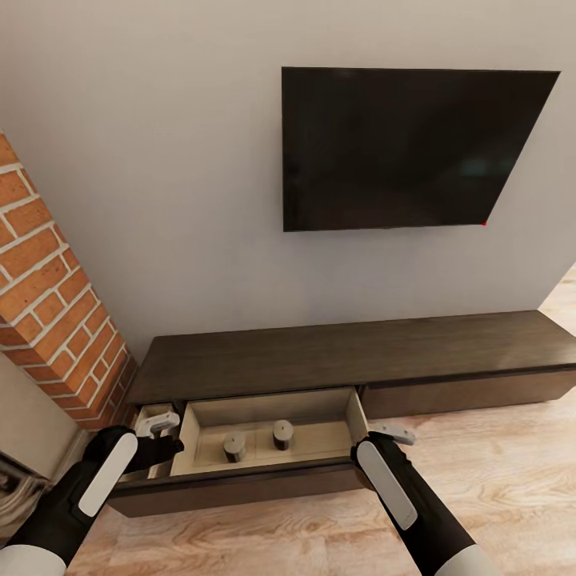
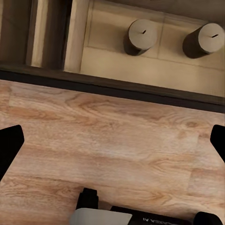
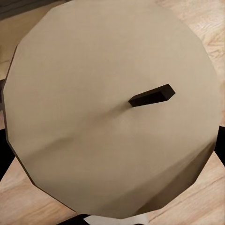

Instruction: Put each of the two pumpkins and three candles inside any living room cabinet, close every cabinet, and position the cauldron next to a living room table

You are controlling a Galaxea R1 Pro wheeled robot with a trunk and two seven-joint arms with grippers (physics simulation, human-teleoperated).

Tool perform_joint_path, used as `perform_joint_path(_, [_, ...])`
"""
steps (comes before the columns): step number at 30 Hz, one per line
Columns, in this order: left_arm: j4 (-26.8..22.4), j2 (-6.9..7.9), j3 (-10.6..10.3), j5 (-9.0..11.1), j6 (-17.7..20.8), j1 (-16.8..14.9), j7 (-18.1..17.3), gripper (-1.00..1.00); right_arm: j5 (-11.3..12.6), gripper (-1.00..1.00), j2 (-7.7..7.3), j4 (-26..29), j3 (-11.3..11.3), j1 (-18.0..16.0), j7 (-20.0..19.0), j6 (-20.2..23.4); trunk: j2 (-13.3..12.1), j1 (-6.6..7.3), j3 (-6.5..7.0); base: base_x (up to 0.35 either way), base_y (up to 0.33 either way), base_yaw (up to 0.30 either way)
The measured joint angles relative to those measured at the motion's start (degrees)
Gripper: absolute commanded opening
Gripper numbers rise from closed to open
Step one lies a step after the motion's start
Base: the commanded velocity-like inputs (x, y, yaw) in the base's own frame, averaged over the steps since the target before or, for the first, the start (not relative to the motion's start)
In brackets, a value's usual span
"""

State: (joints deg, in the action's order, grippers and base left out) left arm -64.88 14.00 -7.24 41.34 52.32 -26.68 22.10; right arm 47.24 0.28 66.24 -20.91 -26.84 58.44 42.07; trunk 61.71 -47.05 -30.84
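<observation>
The long dark brown cabinet stands against the wall with one drawer pulled out. Two pale candles stand upright on its beige floor, also seen in the left wrist view. My left gripper hovers open at the drawer's left end, above the floor boards. My right gripper is just off the drawer's right end, shut on a third candle, whose flat top and dark wick loom close in the right wrist view. Pumpkins, cauldron and table are out of view.
A black TV hangs on the grey wall above the cabinet. A red brick column stands at the left, close to my left arm. Light wood floor runs in front of the cabinet.
</observation>
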Motion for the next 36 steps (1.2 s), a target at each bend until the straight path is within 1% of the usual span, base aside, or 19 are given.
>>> perform_joint_path(3, [-0.02,0.00,0.01,0.00,0.00,0.01,-0.01,1.00,-0.04,-1.00,0.00,-0.04,-0.01,-0.01,0.00,0.02,0.00,0.00,0.00,0.000,0.000,0.094])
perform_joint_path(7, [-0.03,0.00,-0.01,0.00,0.00,0.01,0.01,1.00,0.02,-1.00,0.01,-0.05,-0.02,-0.01,-0.22,-0.02,0.00,0.00,0.00,0.000,0.000,0.241])
perform_joint_path(12, [-0.03,0.00,-0.04,0.00,0.00,0.01,0.01,1.00,0.00,-1.00,0.01,-0.09,-0.03,-0.01,-2.23,-0.01,0.00,0.00,0.00,0.000,0.000,0.228])
perform_joint_path(17, [-0.02,0.00,-0.07,0.01,-0.02,0.00,0.07,1.00,-0.08,-1.00,0.00,-0.11,-0.01,0.00,-2.69,0.04,0.00,0.01,0.00,0.038,0.000,0.042])
perform_joint_path(23, [-0.02,0.00,-0.05,0.04,-0.01,0.01,0.00,1.00,-0.12,-1.00,-0.07,-0.18,-0.01,0.00,-2.80,0.08,0.00,0.01,0.00,0.181,-0.050,0.113])
perform_joint_path(36, [-0.02,-0.08,-0.07,0.07,-0.08,0.00,-0.01,1.00,-0.06,-1.00,-0.08,-0.43,-0.01,0.00,-2.93,-0.03,0.00,0.01,0.00,0.070,-0.028,0.006])
